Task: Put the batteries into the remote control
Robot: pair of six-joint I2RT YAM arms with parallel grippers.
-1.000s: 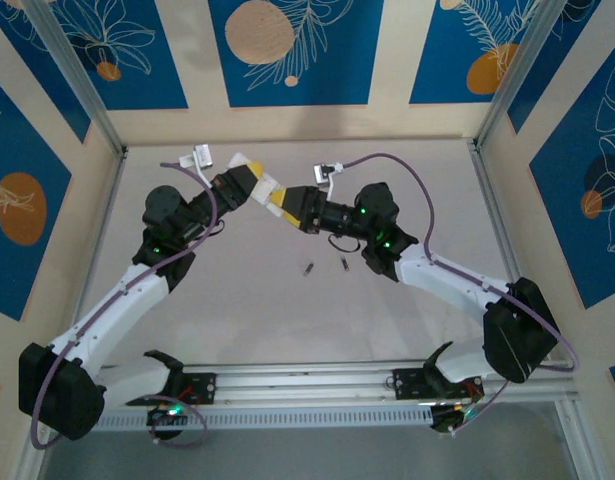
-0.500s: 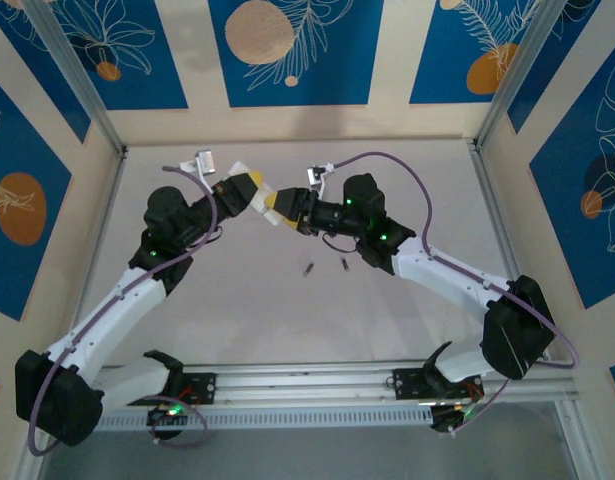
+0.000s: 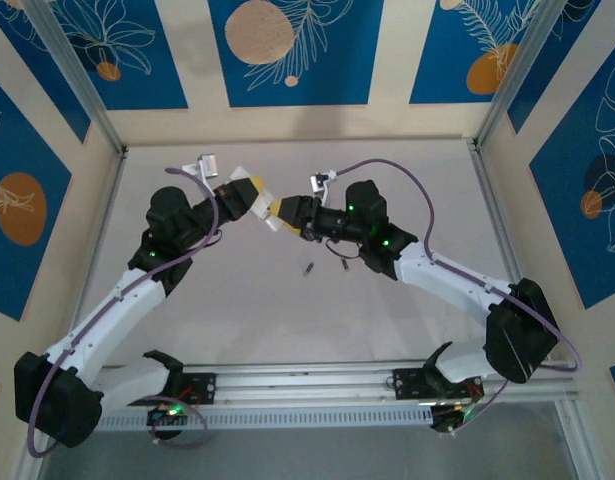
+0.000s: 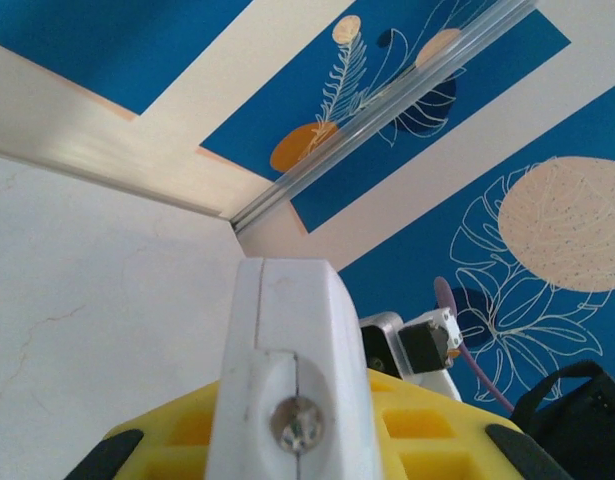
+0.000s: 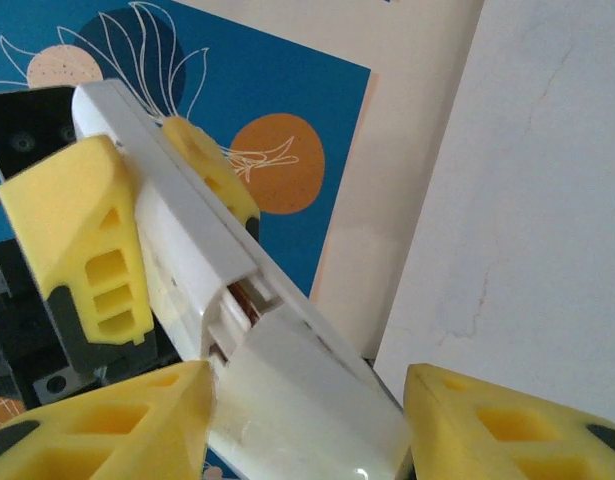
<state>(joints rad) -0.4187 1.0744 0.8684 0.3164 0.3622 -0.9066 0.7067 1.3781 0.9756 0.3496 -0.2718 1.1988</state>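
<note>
Holds the remote control (image 5: 187, 250) above the rear-middle of the table (image 3: 237, 310), with left gripper (image 3: 249, 192) clamped on one end and right gripper (image 3: 283, 212) closing on the other. Shows the battery bay partly uncovered, contents unclear. Keeps both batteries (image 3: 309, 268) loose on the table, near the right arm.

White remote control (image 4: 287, 330) end-on, clamped in left pincer (image 4: 297, 440), yellow fingers (image 4: 427, 425), blue leaf-patterned wall (image 4: 547, 120) behind.

Remote control (image 5: 187, 240) aloft, batteries (image 3: 308, 269) below
</note>
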